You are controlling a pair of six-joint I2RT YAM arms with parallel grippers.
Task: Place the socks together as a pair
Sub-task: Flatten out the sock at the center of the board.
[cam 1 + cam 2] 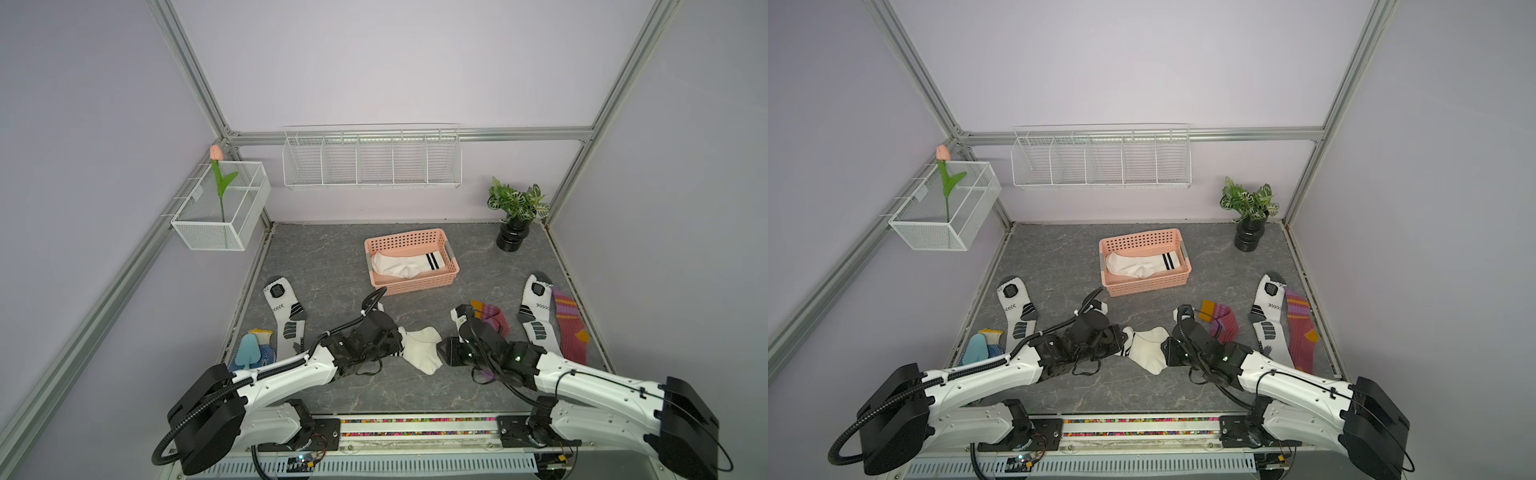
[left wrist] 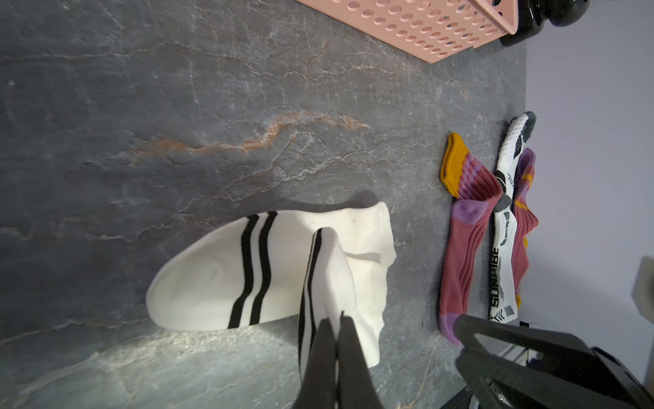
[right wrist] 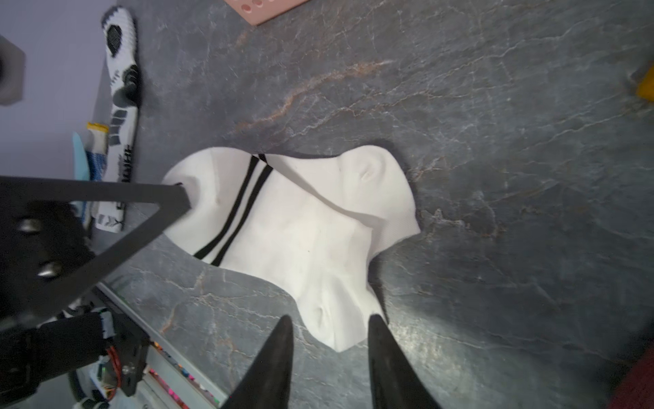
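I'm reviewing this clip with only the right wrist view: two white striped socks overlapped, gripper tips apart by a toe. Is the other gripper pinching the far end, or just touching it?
Observer: Pinching. In the left wrist view the left gripper is shut on the striped end of the upper white sock.
Operator: What's inside the pink basket? I see one corner.
Observer: In both top views it holds white socks with black stripes; how many, I cannot tell.
Operator: Any other pair lying split?
Observer: Yes, the maroon ones: one folded maroon sock, one flat maroon sock farther right beside a sports sock.
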